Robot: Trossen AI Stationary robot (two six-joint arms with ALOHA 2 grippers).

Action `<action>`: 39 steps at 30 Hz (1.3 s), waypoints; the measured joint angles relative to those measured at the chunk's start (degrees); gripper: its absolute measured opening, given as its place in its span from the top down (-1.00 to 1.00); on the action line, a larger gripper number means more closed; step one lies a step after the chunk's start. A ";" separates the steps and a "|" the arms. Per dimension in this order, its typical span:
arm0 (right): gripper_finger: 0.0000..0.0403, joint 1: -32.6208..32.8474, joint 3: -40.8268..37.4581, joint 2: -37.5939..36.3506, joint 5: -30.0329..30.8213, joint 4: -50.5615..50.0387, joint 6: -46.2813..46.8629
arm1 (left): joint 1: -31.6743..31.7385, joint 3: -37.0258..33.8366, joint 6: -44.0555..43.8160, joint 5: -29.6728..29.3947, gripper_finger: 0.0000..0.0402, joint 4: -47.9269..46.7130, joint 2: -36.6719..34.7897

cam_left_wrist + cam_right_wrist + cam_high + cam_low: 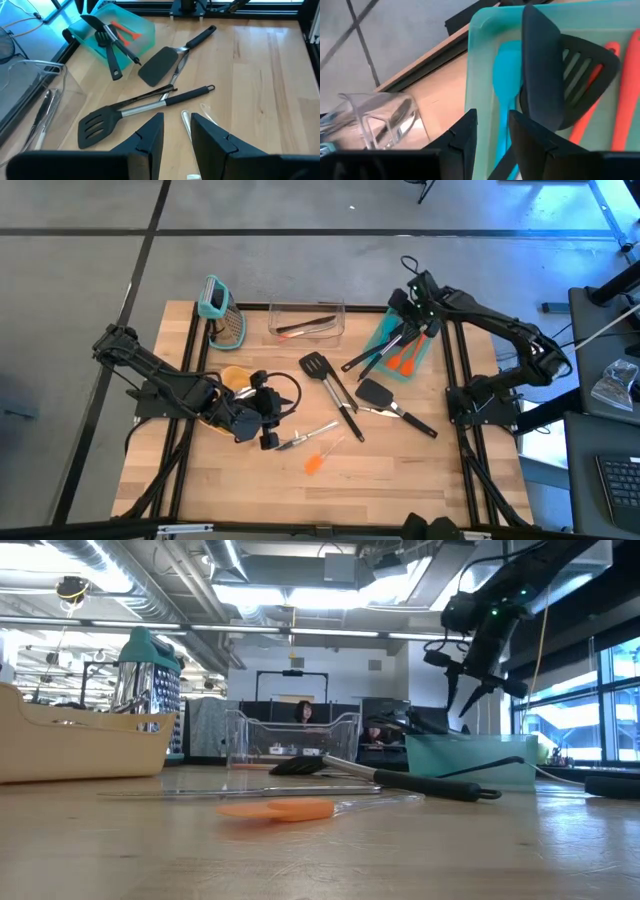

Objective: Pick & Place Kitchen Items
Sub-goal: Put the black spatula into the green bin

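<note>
I can read no text, label, brand, number or sign anywhere in these views. Nothing on my tabletop (400,470) carries lettering that I can make out, nor do the utensils lying on it, the teal tray (384,330) at about two o'clock, the clear bin (306,307) at twelve o'clock, or the grater (222,312) at about eleven o'clock. The room beyond the tabletop in the low view shows screens and fittings, but any writing on them is too small and blurred for me to read.
</note>
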 joint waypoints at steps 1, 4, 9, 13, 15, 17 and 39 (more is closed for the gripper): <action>0.43 0.15 0.43 0.51 0.30 -0.16 -0.08 | 0.00 0.00 -0.04 -0.04 0.54 -0.13 0.00; 0.43 0.60 1.20 1.50 0.64 0.05 -0.04 | 0.00 0.00 -0.23 -0.06 0.54 -0.13 0.00; 0.43 0.82 1.24 3.04 0.73 -0.78 -0.04 | 0.00 0.00 -0.44 -0.06 0.54 -0.19 0.00; 0.43 0.82 1.21 4.20 0.72 -1.56 -0.06 | 0.00 0.00 -0.68 -0.06 0.54 -0.29 0.00; 0.43 0.82 1.21 4.34 0.70 -1.90 -0.08 | 0.00 0.00 -0.94 -0.06 0.54 -0.71 0.00; 0.43 0.82 1.21 4.34 0.69 -2.86 -0.42 | 0.00 0.00 -1.22 -0.06 0.54 -1.04 0.00; 0.43 1.49 1.13 -2.03 -7.68 -0.54 -9.31 | 0.00 0.00 -1.40 -1.52 0.54 -1.18 0.00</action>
